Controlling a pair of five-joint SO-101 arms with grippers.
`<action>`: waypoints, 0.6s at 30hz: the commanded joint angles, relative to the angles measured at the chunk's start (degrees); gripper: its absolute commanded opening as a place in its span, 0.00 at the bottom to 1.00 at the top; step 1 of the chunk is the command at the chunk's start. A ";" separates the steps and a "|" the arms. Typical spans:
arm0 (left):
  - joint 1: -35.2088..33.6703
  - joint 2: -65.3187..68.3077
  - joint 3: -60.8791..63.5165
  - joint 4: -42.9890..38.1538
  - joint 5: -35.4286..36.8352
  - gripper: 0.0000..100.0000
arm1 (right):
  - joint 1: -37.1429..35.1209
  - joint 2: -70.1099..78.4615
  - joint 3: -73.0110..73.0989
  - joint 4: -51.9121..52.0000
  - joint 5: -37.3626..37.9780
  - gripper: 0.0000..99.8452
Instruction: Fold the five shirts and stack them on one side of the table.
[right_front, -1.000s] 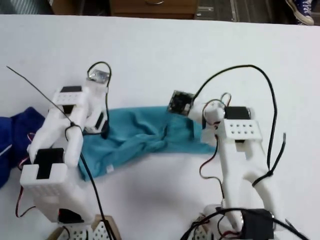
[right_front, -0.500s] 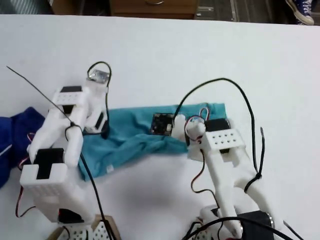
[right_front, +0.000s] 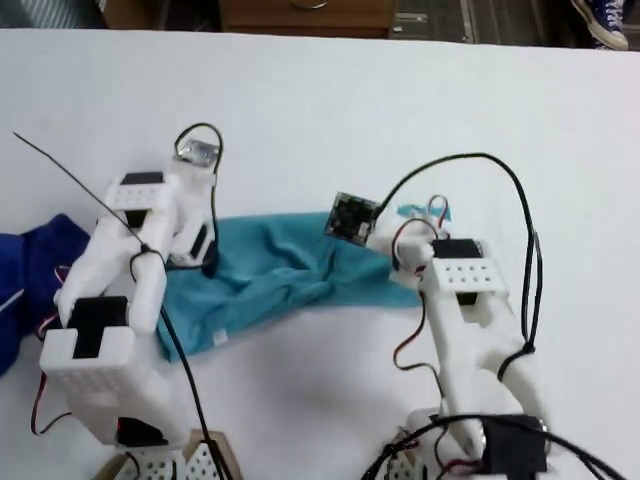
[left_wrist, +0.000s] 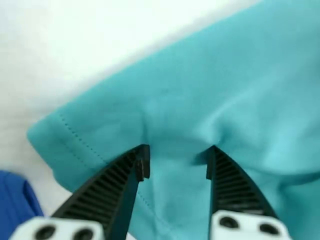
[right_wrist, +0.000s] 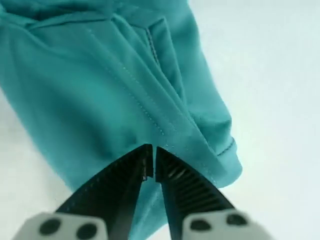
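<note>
A white table (right_front: 330, 110) carries everything. A teal shirt (right_front: 270, 270) lies rumpled across its middle as a long band running left to right, with wrinkles bunched along its length and a stitched hem at its left end. A dark blue garment (right_front: 30, 270) lies heaped at the table's left edge, near that end; whether the two touch cannot be told.

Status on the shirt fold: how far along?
Done: nothing looks folded or stacked. In hand: the crumpled teal fabric shirt lies between the arms; right jaws shut and empty over one end, left jaws open, pressing its other end. Left: folding it, the bunched dark blue garment at the white table's edge, and the rest of the five.
</note>
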 joint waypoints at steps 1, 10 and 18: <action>-0.44 0.79 -0.57 -1.23 -0.35 0.21 | 2.51 3.38 -2.11 -4.79 -0.35 0.02; -0.44 0.79 -0.57 -1.23 -0.35 0.21 | 6.11 5.67 -10.37 -4.88 -0.88 0.02; -0.44 -0.44 -1.36 0.09 0.00 0.21 | 3.74 5.67 -11.34 2.07 -10.11 0.02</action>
